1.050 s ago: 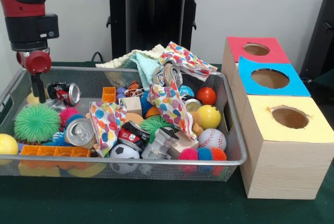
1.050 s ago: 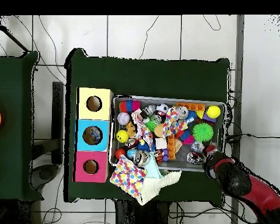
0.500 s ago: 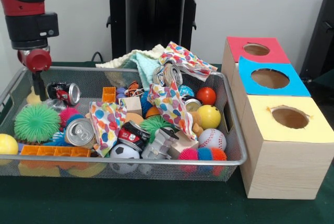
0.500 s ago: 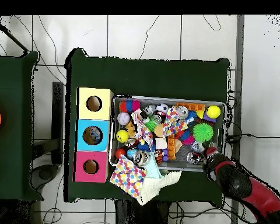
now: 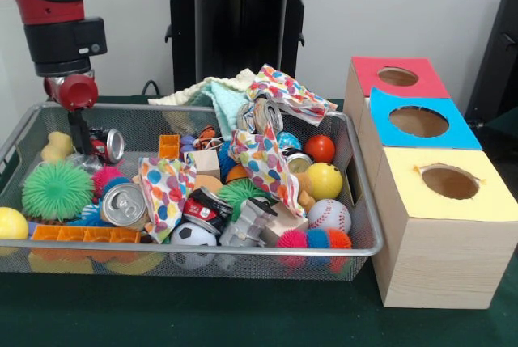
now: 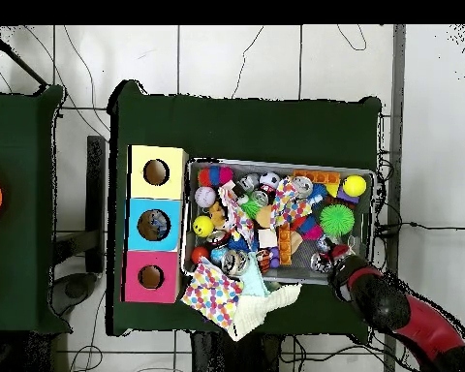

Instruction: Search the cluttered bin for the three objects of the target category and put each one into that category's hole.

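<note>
At the bin's [image 5: 356, 201] far corner, poised just above the crushed can [image 5: 103, 144]; spread of the jaws [image 5: 78, 146] impossible to tell. Best lowered straight, clear of the mesh wall, then closed across the can's narrow waist

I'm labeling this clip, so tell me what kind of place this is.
Probably a robotics lab test setup: a robot arm reaches into a wire bin crammed with toys and cans, beside three wooden boxes with round holes, on a green-covered table.
</note>
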`<state>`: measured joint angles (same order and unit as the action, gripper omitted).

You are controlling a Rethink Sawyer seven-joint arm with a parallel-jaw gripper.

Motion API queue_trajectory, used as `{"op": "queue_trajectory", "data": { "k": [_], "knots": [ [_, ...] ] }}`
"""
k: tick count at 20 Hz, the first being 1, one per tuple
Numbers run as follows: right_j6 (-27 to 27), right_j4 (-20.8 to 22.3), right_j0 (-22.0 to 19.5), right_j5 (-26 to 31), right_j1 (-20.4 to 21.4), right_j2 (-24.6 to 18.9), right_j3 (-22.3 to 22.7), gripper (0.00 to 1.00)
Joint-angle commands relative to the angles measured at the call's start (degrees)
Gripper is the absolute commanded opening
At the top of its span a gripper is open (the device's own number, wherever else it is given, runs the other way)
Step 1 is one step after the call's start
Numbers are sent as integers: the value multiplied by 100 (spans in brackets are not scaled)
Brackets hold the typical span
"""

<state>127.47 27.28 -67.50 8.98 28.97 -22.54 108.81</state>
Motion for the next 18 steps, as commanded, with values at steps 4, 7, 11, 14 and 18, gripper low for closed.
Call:
{"op": "queue_trajectory", "data": {
  "k": [4, 7, 11, 14, 18],
  "knots": [
    [174, 26, -206, -353, -287, -674, 69, 100],
    [159, 64, -228, -409, -300, -721, -21, 100],
    [156, 88, -210, -471, -337, -759, -119, 100],
    [160, 124, -180, -531, -317, -710, -139, 100],
    [133, 136, -108, -480, -261, -607, -190, 100]
  ]
}}
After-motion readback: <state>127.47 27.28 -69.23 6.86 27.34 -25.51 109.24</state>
